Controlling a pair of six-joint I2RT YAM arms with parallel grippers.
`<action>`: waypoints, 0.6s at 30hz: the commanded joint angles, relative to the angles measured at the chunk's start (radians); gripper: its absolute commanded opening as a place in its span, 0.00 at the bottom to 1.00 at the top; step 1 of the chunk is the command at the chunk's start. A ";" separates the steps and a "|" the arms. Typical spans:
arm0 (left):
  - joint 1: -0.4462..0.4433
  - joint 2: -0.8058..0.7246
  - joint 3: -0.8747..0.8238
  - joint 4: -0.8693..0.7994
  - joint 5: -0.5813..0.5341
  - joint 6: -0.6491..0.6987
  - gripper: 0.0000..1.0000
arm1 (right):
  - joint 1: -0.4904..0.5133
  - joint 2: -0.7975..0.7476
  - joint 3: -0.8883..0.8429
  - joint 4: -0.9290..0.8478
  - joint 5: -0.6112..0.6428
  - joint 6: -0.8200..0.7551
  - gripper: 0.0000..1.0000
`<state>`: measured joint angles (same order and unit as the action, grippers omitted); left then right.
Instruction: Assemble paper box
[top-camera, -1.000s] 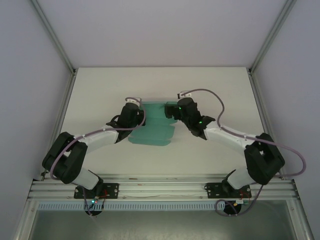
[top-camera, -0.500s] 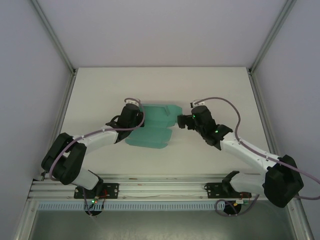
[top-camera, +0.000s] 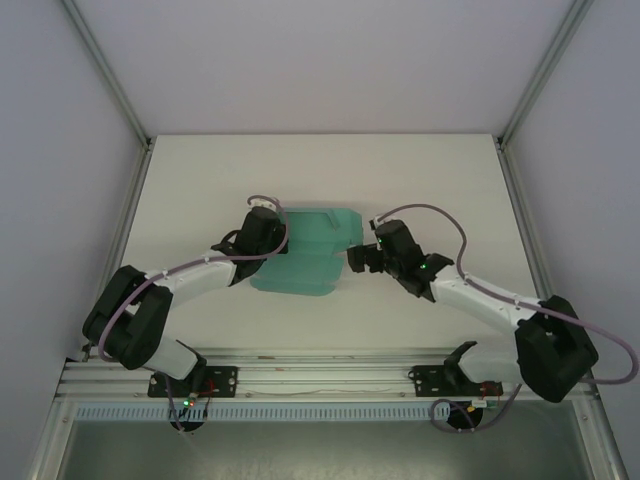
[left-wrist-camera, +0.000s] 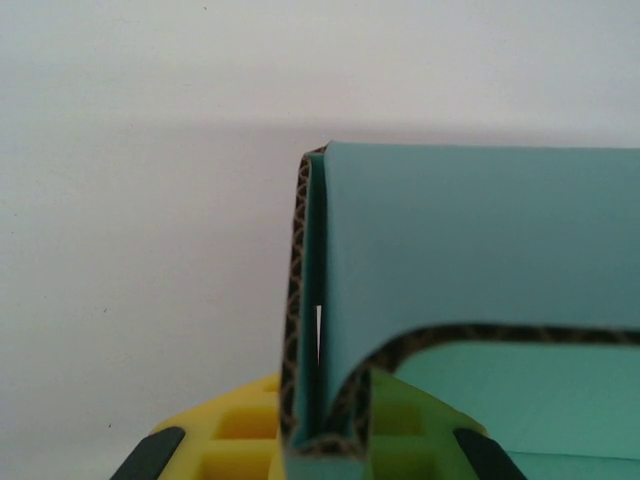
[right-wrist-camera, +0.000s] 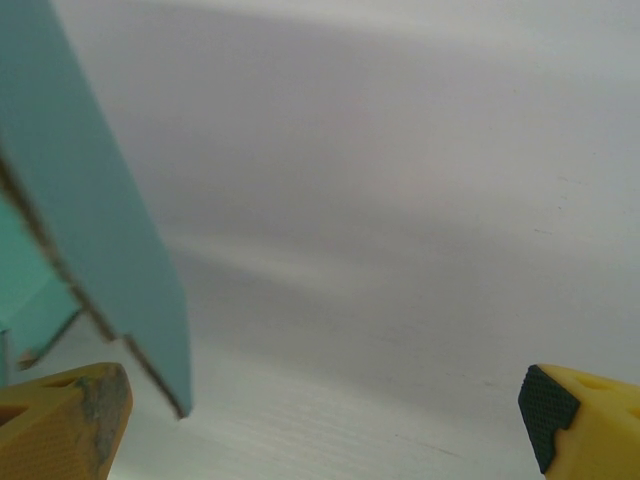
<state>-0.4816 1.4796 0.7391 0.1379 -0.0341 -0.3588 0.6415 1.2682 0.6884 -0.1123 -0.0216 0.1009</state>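
**Item 1: paper box** (top-camera: 305, 255)
- Material: teal-green card, with a brown fluted core showing along the cut edges.
- Form: part-folded, not a closed container.
- Place: on the white table (top-camera: 200, 170), at mid depth and a little left of centre, between the two arms.
- Far portion: panels raised off the table.
- Near portion: a broad flap with rounded corners, lying low toward the near edge.
- Contents: what can be seen between the raised panels is the box's own teal inner face.

**Item 2: left end effector** (top-camera: 281, 236)
- Place: at the left edge of the box.
- State: drawn narrow and clamped on the card.
- Left wrist view: the end effector (left-wrist-camera: 322, 442) has its yellow fingers (left-wrist-camera: 232, 432) pinching a doubled fold of the box (left-wrist-camera: 480, 260). One layer stands upright and the other curves away to the right.

**Item 3: right end effector** (top-camera: 356, 258)
- Place: just beside the right side of the box.
- State: jaws spread wide, nothing between them.
- Right wrist view: the end effector (right-wrist-camera: 320, 425) shows one yellow finger (right-wrist-camera: 60, 425) at the lower left and the other's black ribbed pad at the lower right, with bare table (right-wrist-camera: 400, 200) between them. A raised panel of the box (right-wrist-camera: 90, 210) stands at the left, its lower corner close to the left-hand finger. Whether they touch cannot be told
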 joint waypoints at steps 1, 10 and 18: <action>0.009 -0.022 0.030 -0.021 0.006 -0.012 0.00 | 0.005 0.027 0.036 0.059 0.067 -0.006 1.00; 0.009 -0.005 0.029 -0.006 0.059 0.001 0.00 | 0.004 0.110 0.060 0.230 0.054 -0.043 1.00; 0.009 0.011 0.030 0.007 0.080 -0.038 0.00 | 0.018 0.231 0.121 0.312 0.015 -0.063 1.00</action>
<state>-0.4759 1.4799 0.7391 0.1375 0.0193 -0.3698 0.6460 1.4704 0.7769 0.1238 -0.0002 0.0540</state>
